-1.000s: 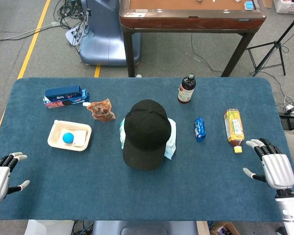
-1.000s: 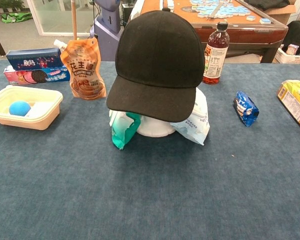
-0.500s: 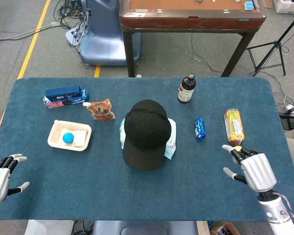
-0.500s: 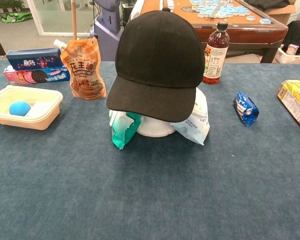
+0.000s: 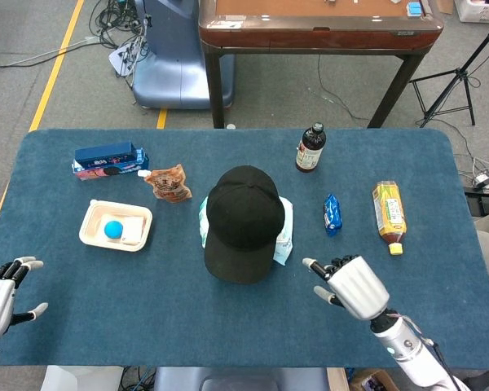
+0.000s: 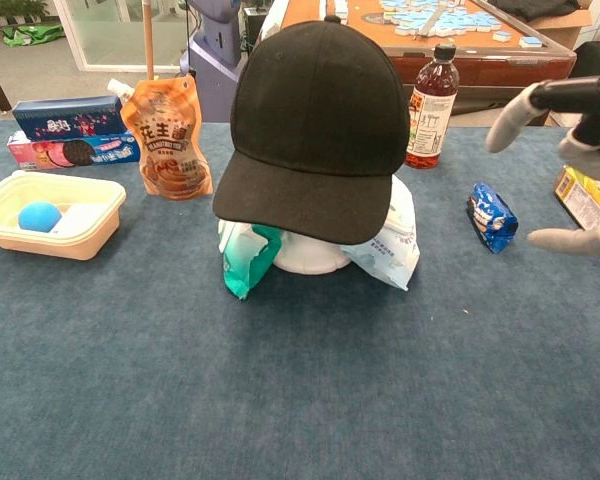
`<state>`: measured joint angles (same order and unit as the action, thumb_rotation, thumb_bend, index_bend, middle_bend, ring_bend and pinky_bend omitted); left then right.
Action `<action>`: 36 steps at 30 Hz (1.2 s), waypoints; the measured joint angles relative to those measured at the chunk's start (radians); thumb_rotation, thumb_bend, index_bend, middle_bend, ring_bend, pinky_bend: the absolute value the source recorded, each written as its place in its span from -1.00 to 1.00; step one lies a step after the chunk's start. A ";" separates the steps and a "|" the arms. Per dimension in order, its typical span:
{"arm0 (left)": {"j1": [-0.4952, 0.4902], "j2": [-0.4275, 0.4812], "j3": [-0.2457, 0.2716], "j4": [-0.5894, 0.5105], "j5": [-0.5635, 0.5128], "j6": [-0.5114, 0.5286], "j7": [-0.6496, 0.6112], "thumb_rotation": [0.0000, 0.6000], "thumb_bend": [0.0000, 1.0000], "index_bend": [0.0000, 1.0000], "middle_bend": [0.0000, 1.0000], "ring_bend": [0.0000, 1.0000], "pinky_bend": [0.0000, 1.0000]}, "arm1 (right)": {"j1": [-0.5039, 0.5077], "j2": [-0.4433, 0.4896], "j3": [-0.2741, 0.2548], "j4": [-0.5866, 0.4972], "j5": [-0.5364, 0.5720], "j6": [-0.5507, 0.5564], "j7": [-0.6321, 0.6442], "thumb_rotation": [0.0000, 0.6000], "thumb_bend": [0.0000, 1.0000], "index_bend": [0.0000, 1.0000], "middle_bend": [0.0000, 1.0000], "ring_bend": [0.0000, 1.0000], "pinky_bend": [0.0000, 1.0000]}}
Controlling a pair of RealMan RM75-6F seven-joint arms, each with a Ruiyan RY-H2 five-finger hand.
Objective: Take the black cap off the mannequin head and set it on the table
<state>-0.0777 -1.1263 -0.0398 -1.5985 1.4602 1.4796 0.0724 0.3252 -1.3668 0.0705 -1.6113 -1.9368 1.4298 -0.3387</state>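
Observation:
The black cap (image 5: pixel 243 221) sits on the white mannequin head (image 6: pixel 310 252) at the middle of the blue table, brim toward me; in the chest view the black cap (image 6: pixel 320 120) hides most of the head. My right hand (image 5: pixel 354 285) hovers open to the right of the cap, fingers spread toward it, apart from it; the chest view shows my right hand (image 6: pixel 570 150) only partly at the right edge. My left hand (image 5: pixel 2 292) is open at the near left corner, far from the cap.
Around the head lie a white and green bag (image 6: pixel 248 256), an orange pouch (image 5: pixel 168 182), a cream tray (image 5: pixel 94 232) holding a blue ball, a blue biscuit box (image 5: pixel 109 159), a dark bottle (image 5: pixel 310 147), a blue snack packet (image 5: pixel 332 214) and a yellow drink bottle (image 5: pixel 389 213).
My right hand has moved left from the table's right edge to a spot beside the cap and now enters the chest view. The left hand and the cap have stayed put.

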 measured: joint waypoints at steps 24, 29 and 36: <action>0.017 0.010 0.001 -0.012 0.004 0.021 -0.010 1.00 -0.89 -0.41 -0.49 -0.49 -0.14 | 0.172 -0.273 0.025 0.141 -0.014 -0.100 -0.045 1.00 -1.00 -0.24 1.00 0.78 0.96; 0.019 0.011 0.001 -0.013 0.004 0.022 -0.011 1.00 -0.89 -0.41 -0.49 -0.49 -0.14 | 0.197 -0.312 0.029 0.179 -0.005 -0.105 -0.042 1.00 -1.00 -0.24 1.00 0.79 0.96; 0.023 0.015 0.000 -0.016 0.005 0.029 -0.016 1.00 -0.89 -0.41 -0.49 -0.49 -0.14 | 0.227 -0.364 0.041 0.243 -0.002 -0.092 -0.039 1.00 -1.00 -0.24 1.00 0.81 0.98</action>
<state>-0.0544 -1.1115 -0.0397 -1.6140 1.4653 1.5084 0.0564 0.5526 -1.7305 0.1113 -1.3684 -1.9391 1.3381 -0.3781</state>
